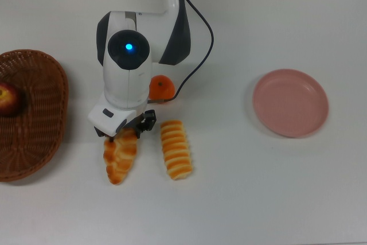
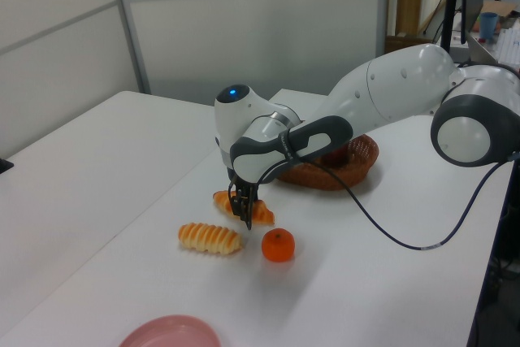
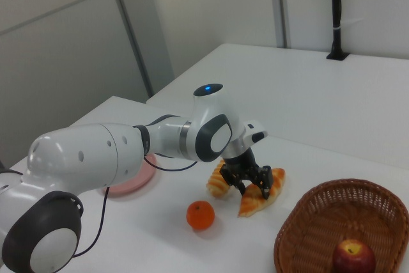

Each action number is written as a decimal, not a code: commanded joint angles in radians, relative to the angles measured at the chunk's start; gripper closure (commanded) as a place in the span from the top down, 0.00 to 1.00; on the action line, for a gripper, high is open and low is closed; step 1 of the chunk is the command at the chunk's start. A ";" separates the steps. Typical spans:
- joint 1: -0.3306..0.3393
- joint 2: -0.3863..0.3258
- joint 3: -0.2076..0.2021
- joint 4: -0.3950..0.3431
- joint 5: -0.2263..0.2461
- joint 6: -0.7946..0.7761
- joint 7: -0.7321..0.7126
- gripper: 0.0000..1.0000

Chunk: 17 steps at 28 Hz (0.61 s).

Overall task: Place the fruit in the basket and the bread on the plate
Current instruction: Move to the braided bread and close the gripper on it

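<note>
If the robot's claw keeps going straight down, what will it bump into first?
The claw points down at the leaf-shaped pastry, right over its near end, so it would most likely meet that bread first. It looks almost touching already, though the exact gap is hard to judge.

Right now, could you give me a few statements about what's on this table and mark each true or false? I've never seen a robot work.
1. The apple lies in the basket. True.
2. The pink plate holds a pastry. False: it holds nothing.
3. The mandarin is in the basket. False: it sits on the table.
4. The gripper is down at the braided pastry. True.
5. The ridged roll lies beside the braided pastry. True.
</note>
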 commanded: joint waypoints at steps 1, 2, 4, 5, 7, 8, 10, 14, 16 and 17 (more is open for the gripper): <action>0.001 -0.005 -0.005 -0.023 -0.011 0.018 0.015 0.00; 0.001 -0.005 -0.005 -0.023 -0.010 0.018 0.015 0.00; 0.000 -0.008 -0.005 -0.018 -0.004 0.018 0.018 0.00; -0.002 -0.009 -0.005 -0.017 -0.004 0.018 0.018 0.00; -0.003 -0.012 -0.005 -0.014 -0.001 0.016 0.018 0.00; -0.005 -0.012 -0.004 -0.012 -0.001 0.016 0.018 0.00; -0.006 -0.014 -0.004 -0.012 0.003 0.018 0.020 0.00; -0.011 -0.026 -0.004 -0.011 0.027 0.016 0.020 0.00; -0.009 -0.041 -0.004 -0.011 0.052 0.016 0.033 0.00; -0.008 -0.051 0.000 -0.011 0.064 0.016 0.038 0.00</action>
